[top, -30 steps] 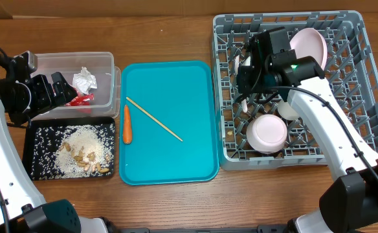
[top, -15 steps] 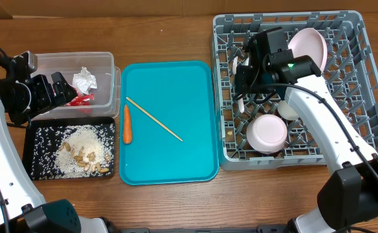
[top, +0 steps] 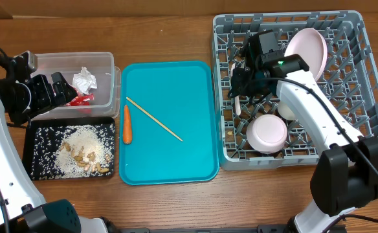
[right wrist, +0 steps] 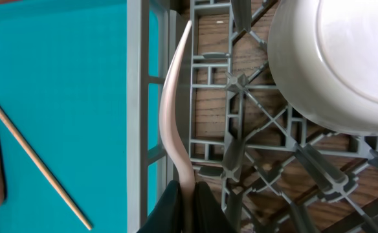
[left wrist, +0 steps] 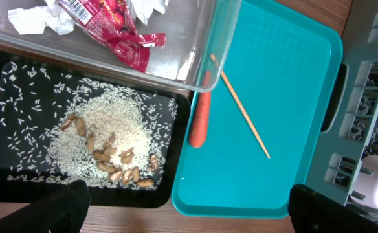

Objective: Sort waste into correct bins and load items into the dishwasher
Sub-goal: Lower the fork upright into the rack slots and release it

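Observation:
My right gripper (top: 243, 83) (right wrist: 189, 202) is shut on the handle of a white plastic fork (right wrist: 173, 110) (top: 238, 103). It holds the fork over the left edge of the grey dishwasher rack (top: 370, 133) (right wrist: 134, 97). In the rack are a pale-pink plate (top: 307, 48), an upturned bowl (top: 267, 133) (right wrist: 344, 58) and a small cup (top: 288, 111). The carrot (top: 127, 124) (left wrist: 199, 123) and the chopstick (top: 153, 118) (left wrist: 244, 113) lie on the teal tray (top: 176, 158). My left gripper (top: 63, 90) (left wrist: 189, 200) hangs open above the bins, holding nothing.
The clear tub (top: 106, 61) (left wrist: 195, 52) holds a red wrapper (top: 81, 99) (left wrist: 114, 32) and a paper wad (top: 84, 80). In front of it, the black tray (top: 28, 165) (left wrist: 176, 181) carries rice (top: 79, 139) and nut scraps (top: 88, 162).
My right arm has shifted a little toward the rack's left wall with the fork in its fingers. The left arm has not moved.

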Controlling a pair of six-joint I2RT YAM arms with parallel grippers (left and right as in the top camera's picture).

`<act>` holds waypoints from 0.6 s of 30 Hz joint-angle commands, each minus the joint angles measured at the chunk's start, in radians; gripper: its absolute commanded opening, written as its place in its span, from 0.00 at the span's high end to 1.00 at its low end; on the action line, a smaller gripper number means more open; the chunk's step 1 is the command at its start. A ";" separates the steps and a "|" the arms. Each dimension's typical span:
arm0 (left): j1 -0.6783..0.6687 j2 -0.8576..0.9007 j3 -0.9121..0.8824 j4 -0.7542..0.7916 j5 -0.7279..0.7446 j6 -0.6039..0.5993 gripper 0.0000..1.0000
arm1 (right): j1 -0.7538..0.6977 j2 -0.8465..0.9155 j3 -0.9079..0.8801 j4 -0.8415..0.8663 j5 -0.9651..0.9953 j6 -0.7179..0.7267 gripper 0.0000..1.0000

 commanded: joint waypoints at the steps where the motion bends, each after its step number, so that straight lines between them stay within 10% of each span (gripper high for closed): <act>1: 0.004 -0.002 0.018 0.002 -0.005 -0.006 0.00 | 0.002 0.014 -0.004 0.007 -0.006 0.005 0.96; 18: 0.003 -0.002 0.018 0.002 -0.005 -0.006 0.00 | 0.008 0.035 -0.098 0.121 -0.010 0.005 0.84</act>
